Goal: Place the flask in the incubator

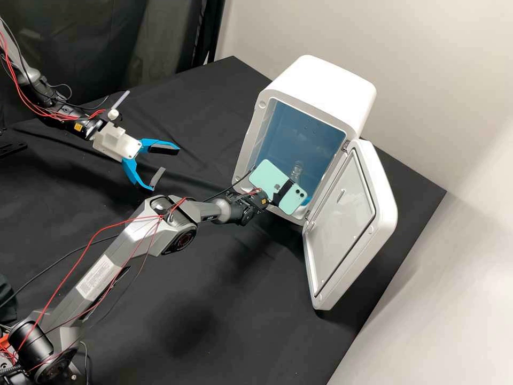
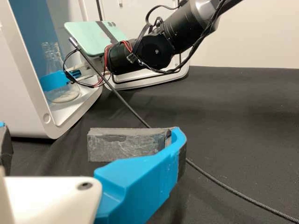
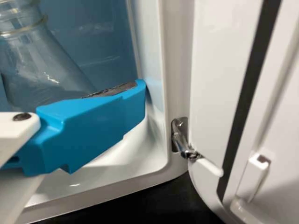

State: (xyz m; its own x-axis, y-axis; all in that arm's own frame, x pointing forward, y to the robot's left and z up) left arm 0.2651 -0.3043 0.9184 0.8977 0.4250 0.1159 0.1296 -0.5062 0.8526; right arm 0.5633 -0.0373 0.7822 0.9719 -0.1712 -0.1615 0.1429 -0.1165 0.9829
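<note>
Now your right gripper (image 2: pixel 55 82) is beside the flask (image 3: pixel 37 65), inside the incubator (image 1: pixel 320 91); placing step looks nearly done. Next probably back out. Left gripper (image 1: pixel 163 164) gapes, empty.

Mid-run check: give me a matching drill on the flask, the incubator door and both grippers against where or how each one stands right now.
Things:
1. flask
2. incubator door
3. left gripper
4. right gripper

States:
A. open, above the bench, away from the incubator
B. swung wide open
C. upright on the incubator floor
D. inside the incubator, beside the flask

Pairs: 1-C, 2-B, 3-A, 4-D
</note>
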